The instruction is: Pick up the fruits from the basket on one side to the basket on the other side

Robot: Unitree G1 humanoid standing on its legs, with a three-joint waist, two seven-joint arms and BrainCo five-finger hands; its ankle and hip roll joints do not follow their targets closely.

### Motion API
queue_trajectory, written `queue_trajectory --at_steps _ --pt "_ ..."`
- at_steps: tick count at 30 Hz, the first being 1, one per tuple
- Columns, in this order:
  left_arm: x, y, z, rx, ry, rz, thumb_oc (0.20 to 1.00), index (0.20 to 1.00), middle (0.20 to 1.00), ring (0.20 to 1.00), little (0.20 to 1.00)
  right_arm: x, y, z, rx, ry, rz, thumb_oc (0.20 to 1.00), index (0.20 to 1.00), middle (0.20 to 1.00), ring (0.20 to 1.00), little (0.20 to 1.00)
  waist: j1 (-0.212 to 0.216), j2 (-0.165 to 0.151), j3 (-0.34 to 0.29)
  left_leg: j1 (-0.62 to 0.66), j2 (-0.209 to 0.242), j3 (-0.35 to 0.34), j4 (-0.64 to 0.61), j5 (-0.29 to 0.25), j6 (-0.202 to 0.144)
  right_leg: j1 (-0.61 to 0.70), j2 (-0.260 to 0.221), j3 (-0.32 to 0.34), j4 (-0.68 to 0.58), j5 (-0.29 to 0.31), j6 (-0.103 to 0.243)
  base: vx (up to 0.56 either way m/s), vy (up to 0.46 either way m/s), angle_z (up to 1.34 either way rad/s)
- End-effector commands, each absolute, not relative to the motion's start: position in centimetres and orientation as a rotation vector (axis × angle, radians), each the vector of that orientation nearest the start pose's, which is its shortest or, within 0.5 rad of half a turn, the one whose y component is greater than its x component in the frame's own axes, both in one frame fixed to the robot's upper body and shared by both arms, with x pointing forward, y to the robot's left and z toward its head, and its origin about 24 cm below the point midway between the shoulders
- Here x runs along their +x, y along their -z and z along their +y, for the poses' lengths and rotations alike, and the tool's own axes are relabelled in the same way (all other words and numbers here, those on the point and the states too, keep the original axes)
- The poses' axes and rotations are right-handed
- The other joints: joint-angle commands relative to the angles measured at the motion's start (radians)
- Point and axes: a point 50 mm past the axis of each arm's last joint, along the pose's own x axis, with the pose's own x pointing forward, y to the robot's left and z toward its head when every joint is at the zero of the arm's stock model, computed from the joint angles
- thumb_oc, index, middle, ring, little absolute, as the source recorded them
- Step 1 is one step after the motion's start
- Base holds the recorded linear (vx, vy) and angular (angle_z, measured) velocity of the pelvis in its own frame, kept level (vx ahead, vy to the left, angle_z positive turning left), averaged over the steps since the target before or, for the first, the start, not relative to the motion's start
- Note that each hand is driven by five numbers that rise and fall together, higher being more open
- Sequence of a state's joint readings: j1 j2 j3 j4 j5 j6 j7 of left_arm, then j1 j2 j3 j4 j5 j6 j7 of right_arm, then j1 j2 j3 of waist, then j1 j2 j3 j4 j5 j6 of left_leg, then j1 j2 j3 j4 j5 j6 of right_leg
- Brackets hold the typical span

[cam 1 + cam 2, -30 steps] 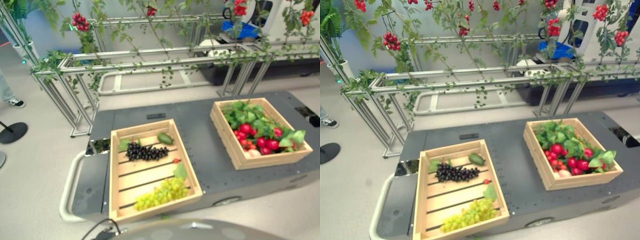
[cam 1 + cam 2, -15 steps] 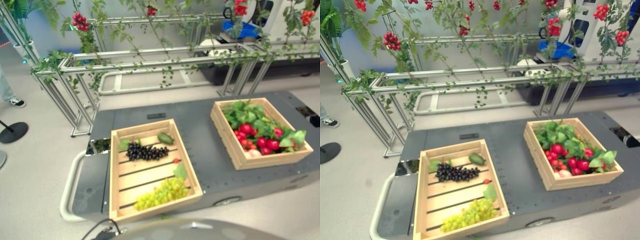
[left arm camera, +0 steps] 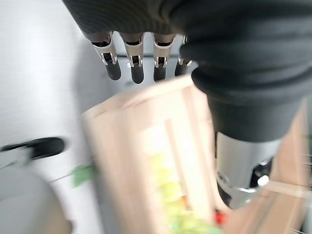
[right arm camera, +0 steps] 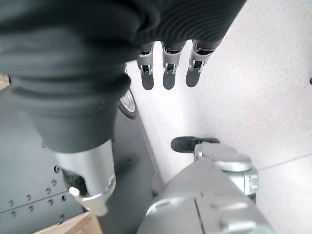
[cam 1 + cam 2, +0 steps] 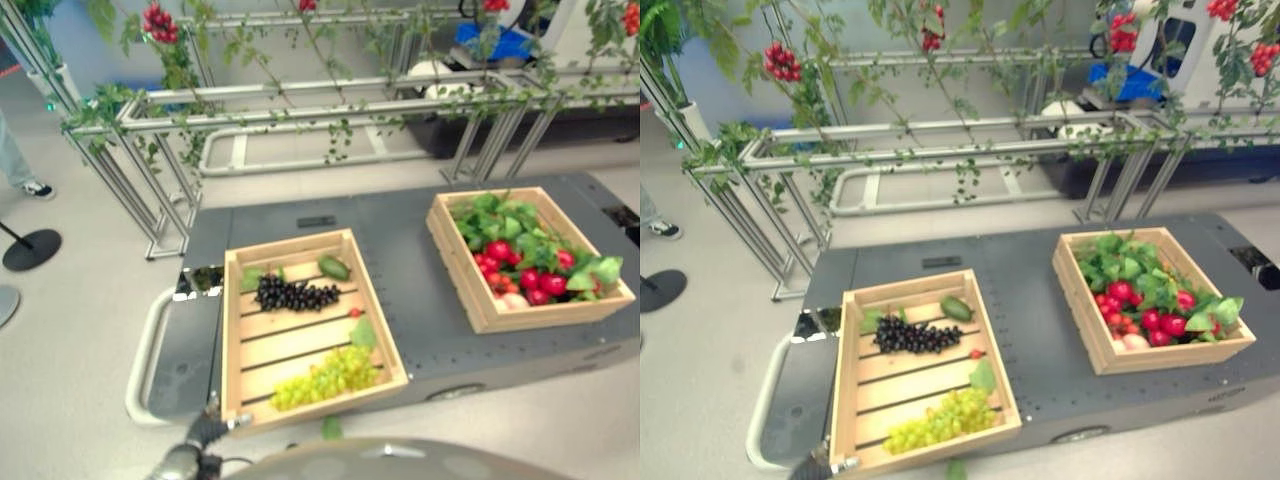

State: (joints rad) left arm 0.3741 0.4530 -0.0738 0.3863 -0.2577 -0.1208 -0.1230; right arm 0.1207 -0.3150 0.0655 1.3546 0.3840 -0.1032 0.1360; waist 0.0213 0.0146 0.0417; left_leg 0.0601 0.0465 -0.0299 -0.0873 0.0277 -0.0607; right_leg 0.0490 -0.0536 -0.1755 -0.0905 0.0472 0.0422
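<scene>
The left hand sits at the near left corner of the left wooden crate, fingers extended straight and relaxed, holding nothing; its wrist view shows them above the crate's corner. The right hand hangs over the floor beside the grey platform, fingers straight and relaxed, also empty. The left wooden crate rests on the platform and holds a bunch of green grapes at its near end, a bunch of dark grapes toward its far end, a green fruit in the far right corner, and a small red fruit by the right wall. The right wooden crate, well apart on the same platform, holds red fruits among green leaves. A metal frame draped with vines stands beyond the platform.
</scene>
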Motion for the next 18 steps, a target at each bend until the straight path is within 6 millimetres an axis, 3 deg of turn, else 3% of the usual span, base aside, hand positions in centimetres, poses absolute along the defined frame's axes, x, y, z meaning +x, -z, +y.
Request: queue_trajectory --at_steps 1,7,18 --pt "15.5 3.4 27.5 0.172 0.021 0.419 1.0 1.0 1.0 1.0 1.0 4.5 16.1 -26.4 0.082 0.277 1.255 1.0 1.0 1.0 1.0 1.0 -0.001 -0.05 -0.008 -0.032 -0.063 0.009 0.011 -0.046 0.05 -0.03 0.001 -0.013 0.054 -0.039 0.041 0.0 -0.014 0.04" --pt "18.3 -1.7 28.1 0.259 0.039 0.214 1.0 1.0 1.0 1.0 1.0 3.9 16.4 -25.6 0.091 0.213 1.292 1.0 1.0 1.0 1.0 1.0 -0.001 -0.06 -0.007 -0.027 -0.061 0.01 0.01 -0.051 0.049 -0.029 0.002 -0.01 0.059 -0.043 0.039 0.01 -0.005 -0.02" --pt "19.7 -4.2 27.9 0.326 0.05 0.115 1.0 1.0 1.0 1.0 1.0 3.8 16.4 -25.3 0.094 0.185 1.3 1.0 1.0 1.0 1.0 1.0 -0.014 -0.068 -0.007 -0.019 -0.056 0.02 0.01 -0.059 0.049 -0.028 0.004 -0.002 0.062 -0.046 0.037 0.01 -0.003 -0.02"
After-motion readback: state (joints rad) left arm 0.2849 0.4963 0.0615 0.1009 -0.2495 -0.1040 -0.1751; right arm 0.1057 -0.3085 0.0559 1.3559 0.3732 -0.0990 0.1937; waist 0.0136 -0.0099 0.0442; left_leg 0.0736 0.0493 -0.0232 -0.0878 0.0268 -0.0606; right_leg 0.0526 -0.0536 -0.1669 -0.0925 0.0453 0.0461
